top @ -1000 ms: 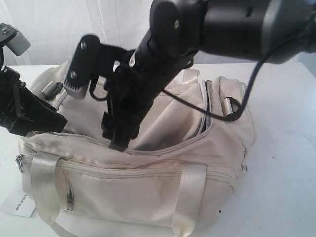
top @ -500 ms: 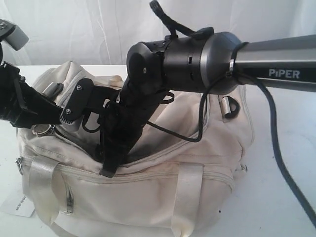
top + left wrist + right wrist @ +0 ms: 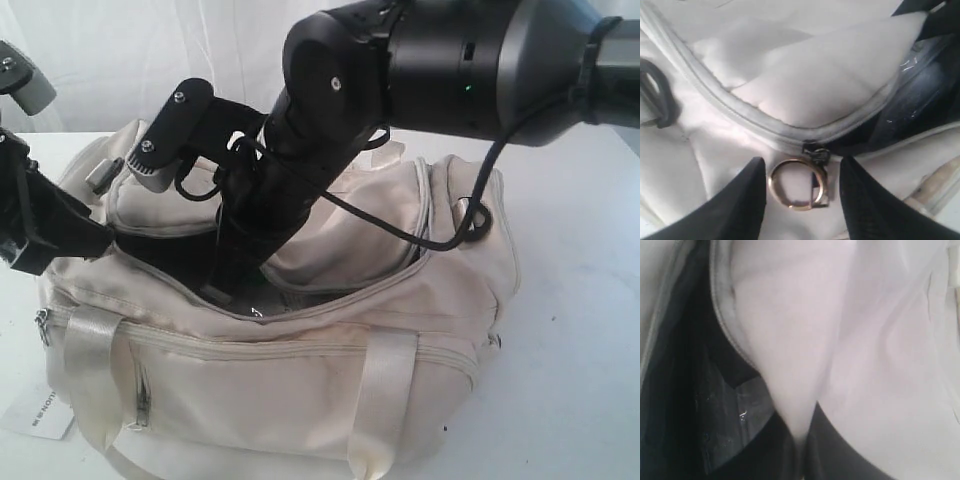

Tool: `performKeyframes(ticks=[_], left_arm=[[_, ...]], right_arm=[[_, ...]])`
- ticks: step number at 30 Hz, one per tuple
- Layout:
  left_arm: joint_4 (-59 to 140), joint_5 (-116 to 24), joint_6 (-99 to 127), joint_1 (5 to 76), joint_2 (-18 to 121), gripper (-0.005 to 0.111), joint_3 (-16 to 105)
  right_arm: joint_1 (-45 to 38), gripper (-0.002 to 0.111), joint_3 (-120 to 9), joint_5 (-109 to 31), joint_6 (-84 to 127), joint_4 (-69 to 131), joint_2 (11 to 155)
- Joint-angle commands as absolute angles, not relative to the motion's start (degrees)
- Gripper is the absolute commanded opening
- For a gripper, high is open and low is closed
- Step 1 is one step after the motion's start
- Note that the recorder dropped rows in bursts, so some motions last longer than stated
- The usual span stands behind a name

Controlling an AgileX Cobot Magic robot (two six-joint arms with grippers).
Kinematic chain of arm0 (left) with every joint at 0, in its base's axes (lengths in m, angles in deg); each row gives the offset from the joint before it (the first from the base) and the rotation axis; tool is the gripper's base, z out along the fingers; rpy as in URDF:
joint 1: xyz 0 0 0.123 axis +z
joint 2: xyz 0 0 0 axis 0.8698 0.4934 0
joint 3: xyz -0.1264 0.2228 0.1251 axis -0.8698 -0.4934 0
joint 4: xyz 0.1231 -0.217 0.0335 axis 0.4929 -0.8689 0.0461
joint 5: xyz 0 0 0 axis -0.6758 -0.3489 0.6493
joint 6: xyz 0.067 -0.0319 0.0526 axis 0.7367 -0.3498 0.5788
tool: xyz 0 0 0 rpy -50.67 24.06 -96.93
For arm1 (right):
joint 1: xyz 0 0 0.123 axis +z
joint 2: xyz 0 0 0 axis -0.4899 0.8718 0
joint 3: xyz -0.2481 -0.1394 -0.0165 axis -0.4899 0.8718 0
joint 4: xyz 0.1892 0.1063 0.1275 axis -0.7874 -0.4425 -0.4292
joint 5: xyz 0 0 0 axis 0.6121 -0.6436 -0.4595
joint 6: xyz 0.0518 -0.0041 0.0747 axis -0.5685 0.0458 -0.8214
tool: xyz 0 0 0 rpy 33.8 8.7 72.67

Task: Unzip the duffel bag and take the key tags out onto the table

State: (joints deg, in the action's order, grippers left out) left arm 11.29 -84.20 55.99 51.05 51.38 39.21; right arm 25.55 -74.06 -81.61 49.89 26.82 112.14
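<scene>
Duffel bag (image 3: 300, 380) sits unzipped on counter (image 3: 590, 300). Left end effector (image 3: 801, 167), at 9 o'clock, jaws apart, straddles zip pull ring (image 3: 816, 186). Right end effector (image 3: 801, 460) is clamped on bag fabric.

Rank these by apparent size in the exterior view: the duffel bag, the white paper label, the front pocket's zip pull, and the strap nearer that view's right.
Largest to smallest:
1. duffel bag
2. strap
3. white paper label
4. zip pull, clearly the smallest
</scene>
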Motion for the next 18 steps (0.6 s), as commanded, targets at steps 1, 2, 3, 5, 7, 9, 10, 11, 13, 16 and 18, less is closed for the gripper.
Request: performKeyframes(ticks=[1,2,3,5,7,9,10,11,13,16,18], left_arm=[[13.44,-83.87,60.49,51.12,51.84,0.051,39.67],[13.44,-83.83,61.41,51.12,52.19,0.051,39.67],[13.44,-83.72,62.72,51.12,52.77,0.051,39.67],[13.44,-83.57,66.81,51.12,53.80,0.051,39.23],[13.34,-82.73,72.83,51.12,54.99,0.051,38.50],[11.99,-82.62,79.20,51.12,55.95,0.051,37.74],[11.36,-82.62,81.30,51.12,56.40,0.051,37.46],[10.67,-82.62,83.31,51.12,56.51,0.051,37.33],[8.97,-82.57,87.11,51.12,56.57,0.051,36.57],[8.22,-82.04,88.67,51.12,56.66,0.051,35.90],[6.64,-81.54,88.67,51.12,56.66,0.051,35.53]], right_arm=[[25.53,0.000,-73.99,-82.41,49.09,27.59,111.21],[25.53,0.000,-73.99,-82.41,49.09,27.59,111.21],[25.53,0.000,-73.88,-82.39,49.09,27.59,111.21],[25.53,0.000,-73.88,-82.63,49.09,27.59,111.21],[25.53,0.000,-73.88,-82.88,48.98,27.59,111.21],[25.53,0.000,-73.88,-83.21,48.98,27.59,111.21],[25.53,0.000,-73.88,-83.49,48.98,27.59,111.21],[25.53,0.000,-73.88,-83.49,48.98,27.59,111.21],[25.53,0.000,-73.88,-83.76,48.98,27.59,111.21],[25.53,0.000,-73.88,-83.88,48.98,27.59,111.21],[25.53,0.000,-73.88,-83.88,48.98,27.59,111.21]])
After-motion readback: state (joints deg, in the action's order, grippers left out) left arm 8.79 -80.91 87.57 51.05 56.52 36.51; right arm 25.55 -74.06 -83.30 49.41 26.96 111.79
